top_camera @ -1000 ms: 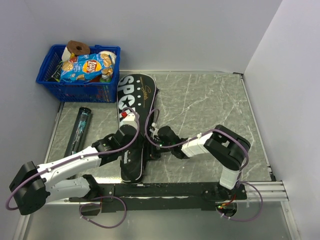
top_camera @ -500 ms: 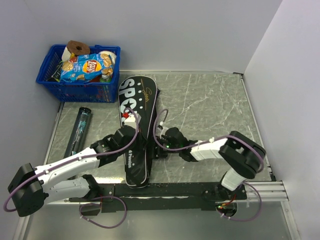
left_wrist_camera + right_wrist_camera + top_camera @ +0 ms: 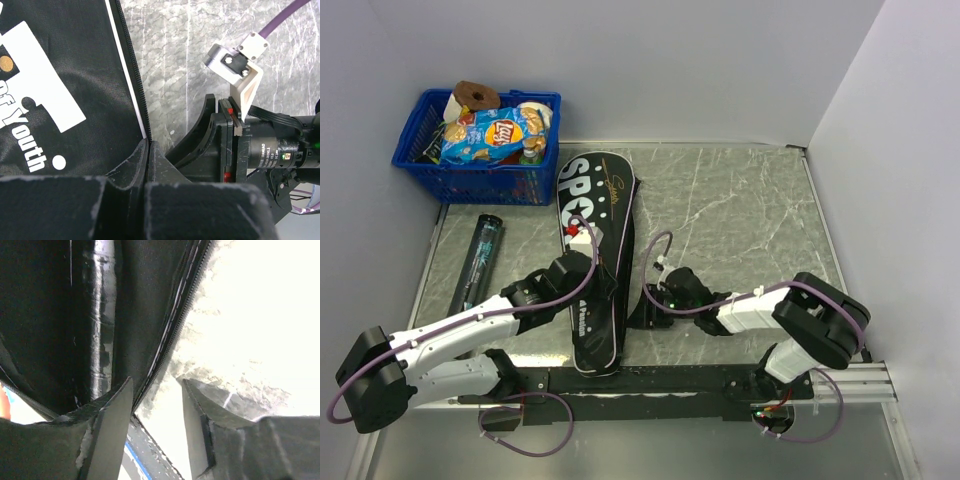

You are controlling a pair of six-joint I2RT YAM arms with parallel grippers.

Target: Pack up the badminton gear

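The bag lies lengthwise mid-table. No racket lies loose, and a black handle shows inside the bag's gaping side, so the rackets look packed. The left gripper is pinched tight on the bag's zip edge; the right gripper stands parted just right of that edge. Left to do, I judge: zipping up, and the tube, well apart at the left

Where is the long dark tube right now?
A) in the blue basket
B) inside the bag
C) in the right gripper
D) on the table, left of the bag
D: the tube lies flat on the table, left of the bag.
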